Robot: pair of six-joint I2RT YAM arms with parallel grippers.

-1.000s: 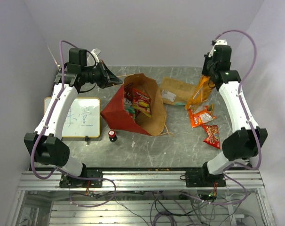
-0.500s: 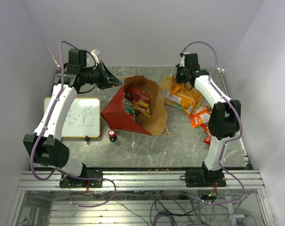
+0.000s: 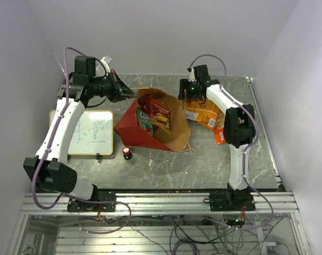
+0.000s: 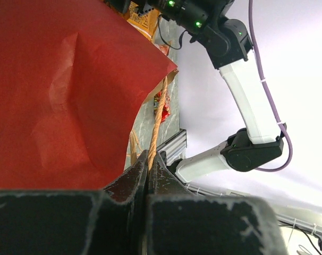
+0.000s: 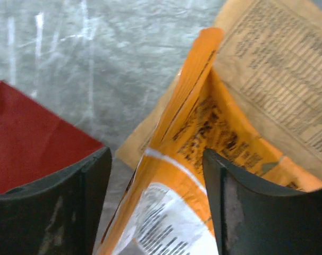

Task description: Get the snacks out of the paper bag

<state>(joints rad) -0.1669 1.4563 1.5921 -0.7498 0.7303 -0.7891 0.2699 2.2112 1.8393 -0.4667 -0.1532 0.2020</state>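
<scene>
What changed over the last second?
The right gripper swung the large orange bag from the far right leftward, laid it beside the paper bag and opened its jaws, letting go. Unchanged: left gripper shut on the cord handle, packets inside the paper bag, whiteboard, small cylinder.

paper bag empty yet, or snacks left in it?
Not empty. The paper bag lies tipped, mouth open, with a red chip bag and a green-teal pack inside; the large orange bag is out beside it.
</scene>
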